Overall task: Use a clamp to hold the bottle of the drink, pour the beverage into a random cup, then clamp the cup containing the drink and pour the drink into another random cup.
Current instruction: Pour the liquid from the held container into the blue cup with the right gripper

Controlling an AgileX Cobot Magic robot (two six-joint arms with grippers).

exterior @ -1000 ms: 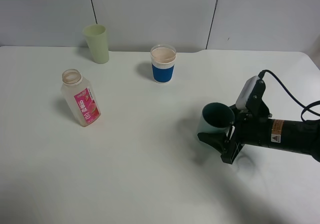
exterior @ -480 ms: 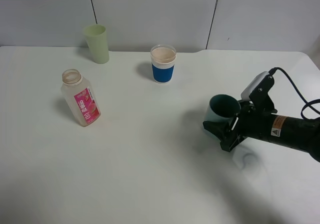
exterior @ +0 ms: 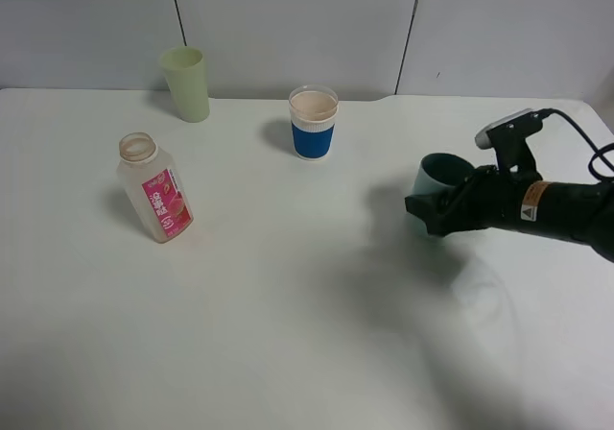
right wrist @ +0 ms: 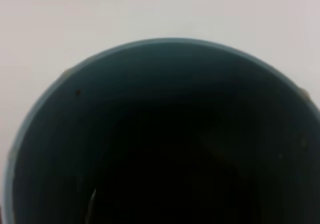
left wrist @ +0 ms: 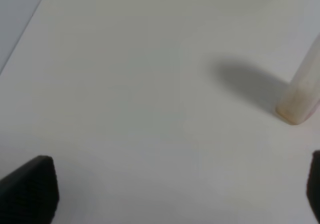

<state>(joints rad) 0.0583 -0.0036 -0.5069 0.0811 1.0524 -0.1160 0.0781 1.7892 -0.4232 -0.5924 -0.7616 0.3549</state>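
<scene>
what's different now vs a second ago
The right arm, jaws shut on the teal cup, has raised it and carried it back and rightward in the high view. The cup now looks tilted. The bottle, blue-banded cup and green tumbler stayed put.

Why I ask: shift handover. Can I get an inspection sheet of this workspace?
Surface: white table, no spill seen.
Job's things: bottle upright, uncapped; teal cup tilted, held off the table; blue-banded cup upright.
Clutter: green tumbler at the back.
Grippers: right gripper shut on teal cup; left gripper open, empty.
Cables: black cable along the right arm.
Surroundings: grey panelled wall.
</scene>
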